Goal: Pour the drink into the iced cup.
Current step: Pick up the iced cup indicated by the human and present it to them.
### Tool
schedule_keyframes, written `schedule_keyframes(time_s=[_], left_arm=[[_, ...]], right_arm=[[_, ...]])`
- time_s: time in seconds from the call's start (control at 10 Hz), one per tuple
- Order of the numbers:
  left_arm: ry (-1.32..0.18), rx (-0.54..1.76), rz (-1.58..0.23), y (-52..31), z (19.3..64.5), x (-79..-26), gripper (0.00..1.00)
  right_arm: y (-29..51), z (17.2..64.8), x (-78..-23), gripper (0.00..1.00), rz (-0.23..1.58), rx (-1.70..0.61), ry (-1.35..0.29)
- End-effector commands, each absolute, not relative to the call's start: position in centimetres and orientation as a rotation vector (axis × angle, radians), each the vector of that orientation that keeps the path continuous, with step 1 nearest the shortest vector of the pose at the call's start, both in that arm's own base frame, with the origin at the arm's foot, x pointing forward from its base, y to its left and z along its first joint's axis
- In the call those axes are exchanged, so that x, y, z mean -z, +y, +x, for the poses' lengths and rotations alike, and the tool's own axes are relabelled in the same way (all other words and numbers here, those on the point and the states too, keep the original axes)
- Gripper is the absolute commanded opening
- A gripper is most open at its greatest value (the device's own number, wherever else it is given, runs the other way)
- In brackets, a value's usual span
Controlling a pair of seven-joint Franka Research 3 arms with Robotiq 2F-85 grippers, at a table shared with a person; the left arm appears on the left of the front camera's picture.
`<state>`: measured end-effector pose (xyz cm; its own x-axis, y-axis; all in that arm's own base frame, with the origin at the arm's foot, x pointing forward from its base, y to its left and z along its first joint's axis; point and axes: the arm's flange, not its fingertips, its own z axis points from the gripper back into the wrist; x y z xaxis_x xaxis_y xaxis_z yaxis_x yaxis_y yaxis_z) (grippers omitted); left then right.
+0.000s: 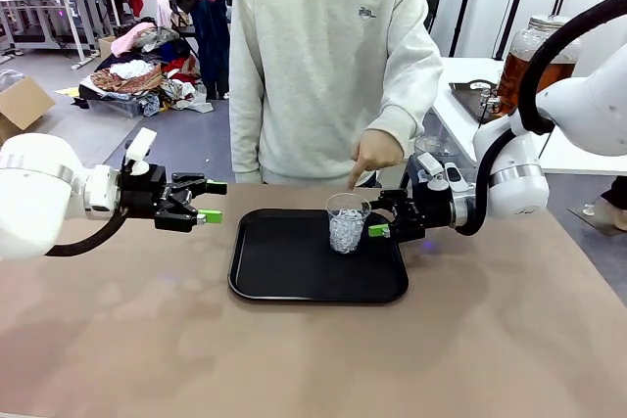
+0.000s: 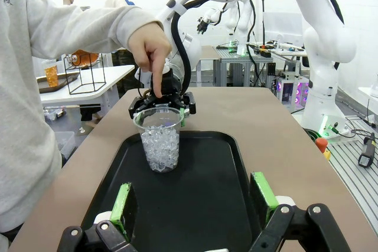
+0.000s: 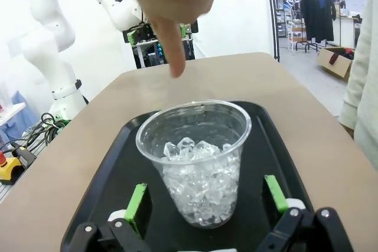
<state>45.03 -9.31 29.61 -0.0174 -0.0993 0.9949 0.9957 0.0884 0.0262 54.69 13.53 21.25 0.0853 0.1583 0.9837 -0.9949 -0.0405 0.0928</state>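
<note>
The iced cup point(image 1: 347, 222), clear plastic and about half full of ice, stands upright near the far right edge of a black tray point(image 1: 284, 266) at the centre of the front view. The drink point(image 1: 534, 66), amber-brown in a big clear jar with a silvery lid, sits on a white side table in the upper right of that frame, well apart from the cup and partly behind the right arm's black cable. The right hand point(image 1: 377, 217) lies level just right of the cup, its fingers spread wide. In the right wrist view, the cup point(image 3: 199, 160) stands between the green pads with a gap on each side, so nothing is gripped. Above the rim, the person's hand point(image 1: 375, 154) points its index finger down at the cup. The left hand point(image 1: 214, 202) hovers left of the tray, open and empty, over the brown counter point(image 1: 147, 340). The left wrist view faces the cup point(image 2: 160, 141) across the tray.
</note>
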Motion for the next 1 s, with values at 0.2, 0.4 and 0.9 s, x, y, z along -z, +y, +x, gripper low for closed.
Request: schedule_keyframes(time_s=[0.2, 0.4, 0.9], left_arm=[[-1.199, 1.208, -1.059, -9.3, 45.0, -29.7, 1.00], [-1.199, 1.208, -1.059, -9.3, 45.0, -29.7, 1.00], [-1.199, 1.208, -1.059, -9.3, 45.0, -29.7, 1.00]], right_arm=[[14.7, 54.9, -21.1, 1.00, 1.199, -1.279, -1.024], [15.3, 54.7, -20.9, 1.00, 1.200, -1.283, -1.023], [16.6, 54.7, -20.1, 1.00, 1.201, -1.302, -1.010]])
